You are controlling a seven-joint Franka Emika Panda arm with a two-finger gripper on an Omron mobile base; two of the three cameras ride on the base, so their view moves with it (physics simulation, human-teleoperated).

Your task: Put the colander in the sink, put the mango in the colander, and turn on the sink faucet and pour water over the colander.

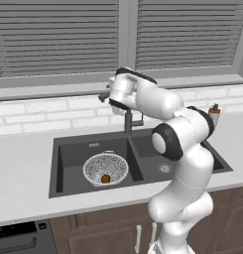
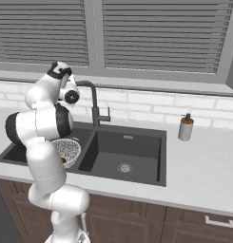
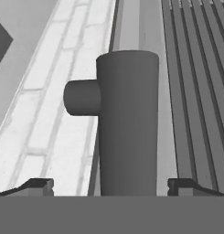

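The mesh colander (image 1: 105, 168) sits in the left basin of the dark sink (image 1: 73, 149), with the small brownish mango (image 1: 106, 178) inside it, so both placing steps look done. No water runs; turning on the faucet (image 3: 127, 123) is left. The gripper (image 3: 111, 185) is released, its tips straddling the faucet's smooth dark cylinder with its stubby outlet nozzle, not yet clamped.

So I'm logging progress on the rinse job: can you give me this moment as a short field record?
colander: in the left basin of the sink
mango: inside the colander
sink faucet: no water running
end effector: open, fingertips either side of a thick dark part of the faucet, not closed on it
dispenser bottle: on the counter right of the sink
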